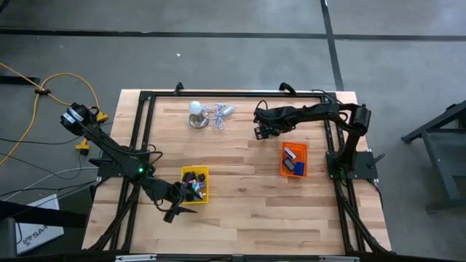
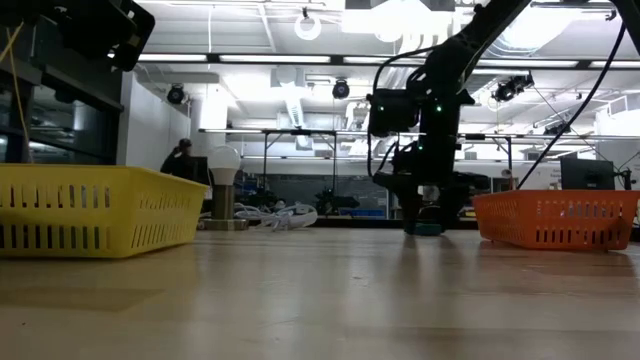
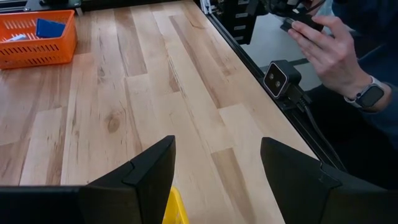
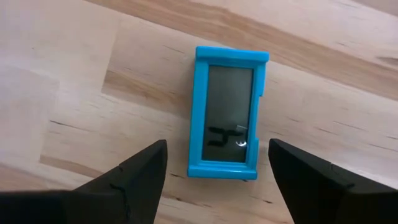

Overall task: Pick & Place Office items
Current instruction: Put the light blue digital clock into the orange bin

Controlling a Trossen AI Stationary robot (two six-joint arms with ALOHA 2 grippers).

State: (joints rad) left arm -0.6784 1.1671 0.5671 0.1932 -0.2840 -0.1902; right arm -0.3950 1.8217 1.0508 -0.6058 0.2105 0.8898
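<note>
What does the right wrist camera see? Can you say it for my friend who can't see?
A small bright blue rectangular plastic block with a dark window lies flat on the pale wooden table. The right gripper hovers over it, jaws open, not touching.

**Open middle, clutter toward the edges**

The table [image 1: 240, 211] has bare wood across its centre and along the near edge. The yellow tray [image 1: 195, 185] blocks the near-left part, the orange tray [image 1: 294, 159] the right side. By the far edge stand the white dome-shaped object [image 1: 195, 110] and its cord [image 1: 218, 115]. Between them and the orange tray, the right gripper [image 4: 217, 171] hangs open over a blue block [image 4: 227, 113].
</note>
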